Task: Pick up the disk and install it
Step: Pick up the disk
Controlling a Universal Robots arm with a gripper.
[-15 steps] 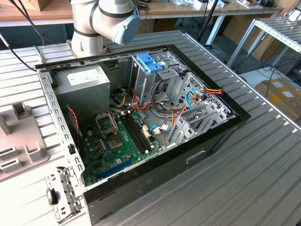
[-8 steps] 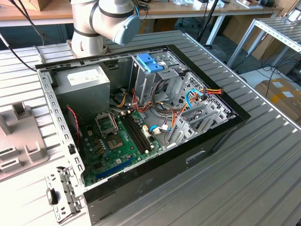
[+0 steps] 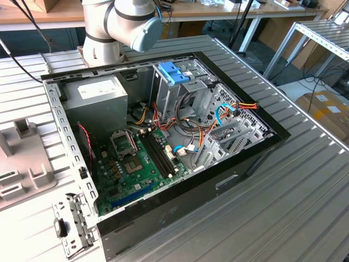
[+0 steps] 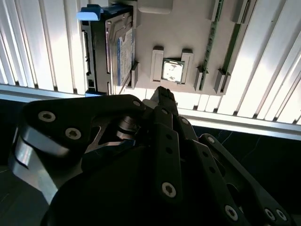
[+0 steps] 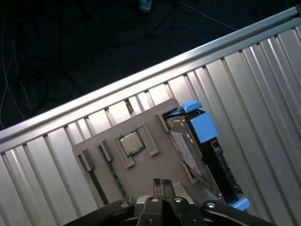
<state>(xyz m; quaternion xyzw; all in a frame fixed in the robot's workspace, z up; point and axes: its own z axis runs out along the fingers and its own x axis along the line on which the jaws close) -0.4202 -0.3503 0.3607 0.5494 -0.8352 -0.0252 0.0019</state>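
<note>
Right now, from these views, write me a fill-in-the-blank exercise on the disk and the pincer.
1. The disk stands on its ___ in a slot of the grey holder.
2. The bracket on the disk is ___ in colour.
3. The pincer, shut, points toward the holder and grips ___.

Missing words: edge; blue; nothing.

The closed hand (image 4: 164, 97) hangs near the edge-standing disk (image 4: 113, 47).
</note>
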